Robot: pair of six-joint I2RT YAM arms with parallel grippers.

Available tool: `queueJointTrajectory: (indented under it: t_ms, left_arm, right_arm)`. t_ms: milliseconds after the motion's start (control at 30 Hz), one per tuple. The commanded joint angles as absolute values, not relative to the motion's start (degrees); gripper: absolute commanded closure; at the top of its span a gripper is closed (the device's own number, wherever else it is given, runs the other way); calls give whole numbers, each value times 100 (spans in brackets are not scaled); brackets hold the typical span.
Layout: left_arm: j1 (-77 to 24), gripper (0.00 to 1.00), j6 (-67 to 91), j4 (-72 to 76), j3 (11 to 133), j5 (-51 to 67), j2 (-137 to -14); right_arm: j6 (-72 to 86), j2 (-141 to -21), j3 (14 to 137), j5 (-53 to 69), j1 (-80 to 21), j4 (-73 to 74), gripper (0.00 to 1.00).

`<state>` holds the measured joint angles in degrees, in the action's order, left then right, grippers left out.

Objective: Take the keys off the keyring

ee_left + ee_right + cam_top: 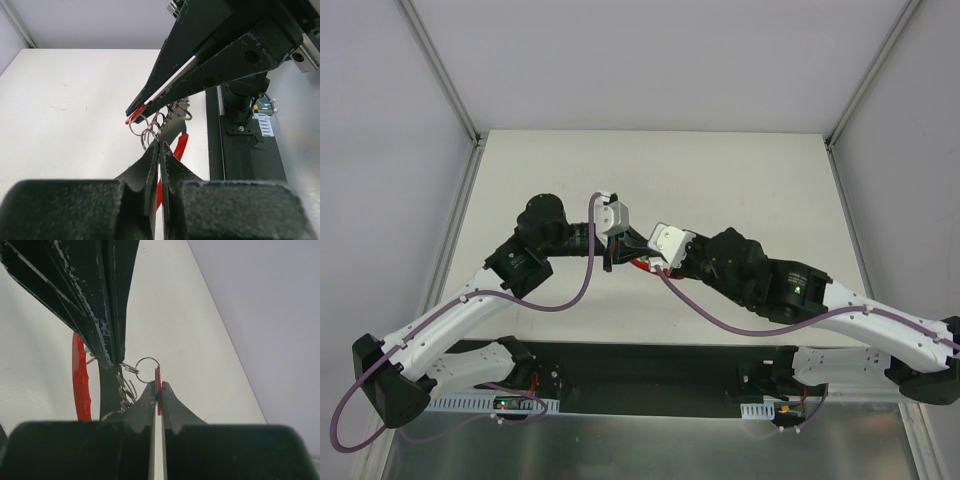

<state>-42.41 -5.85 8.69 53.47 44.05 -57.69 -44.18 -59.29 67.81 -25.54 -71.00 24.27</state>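
Over the middle of the white table (740, 180), the left gripper (159, 146) is clamped shut on the thin silvery wire keyring (150, 134) with its red curved band (182, 142). The right gripper (157, 386), just right of it, pinches the tiny red-headed key (158, 374). Pulling straight apart would likely slip the key's thin head from that grip, or bend the wire.

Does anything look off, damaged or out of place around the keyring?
Nothing stands out. The left gripper pinches the thin silvery wire keyring, the right gripper pinches a small red-headed key, and the red curved band looks whole. Only pale scuffs mark the left gripper's fingers.
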Motion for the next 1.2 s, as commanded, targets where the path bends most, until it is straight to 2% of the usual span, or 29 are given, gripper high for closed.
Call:
queueJointTrajectory:
  t_ms: [0, 533, 1167]
  left_arm:
    - [-4298, 100, -650, 1046, 5335, 4588, -5651]
    - [-4298, 100, -642, 1055, 5396, 4482, -5792]
    - [-4289, 100, -633, 1160, 5291, 4105, -5739]
  right_arm:
    - [-4315, -5722, 6829, -2295, -7040, 2189, 99]
    - [-4298, -5880, 7031, -1635, -7075, 2188, 99]
    - [-4122, -6126, 7426, -1802, -7084, 2557, 99]
